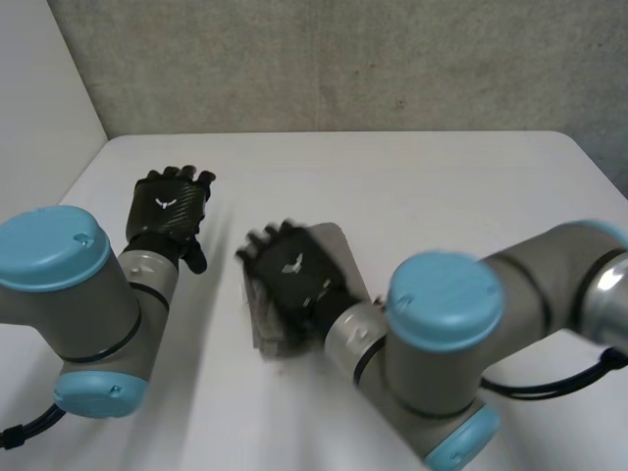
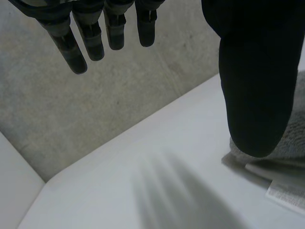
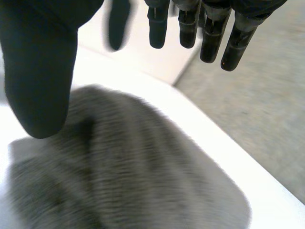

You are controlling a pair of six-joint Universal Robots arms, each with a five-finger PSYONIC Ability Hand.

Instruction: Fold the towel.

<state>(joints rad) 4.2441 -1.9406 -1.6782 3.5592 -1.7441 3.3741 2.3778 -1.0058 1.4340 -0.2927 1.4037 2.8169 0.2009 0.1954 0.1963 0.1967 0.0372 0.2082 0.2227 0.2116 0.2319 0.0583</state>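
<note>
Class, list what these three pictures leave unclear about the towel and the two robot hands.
Head view: the right robot hand and its arm cover most of the towel, hiding its folds and outline.
Left wrist view: the left robot hand hides part of the towel with its thumb, and the picture edge cuts off more. The label has print too small to read.
Right wrist view: whether the palm touches the towel cannot be told.

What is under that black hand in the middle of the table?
A grey towel, folded small, lies on the white table under the right hand, whose fingers are straight. The hand covers the towel's middle; whether anything lies beneath the towel cannot be seen.
</note>
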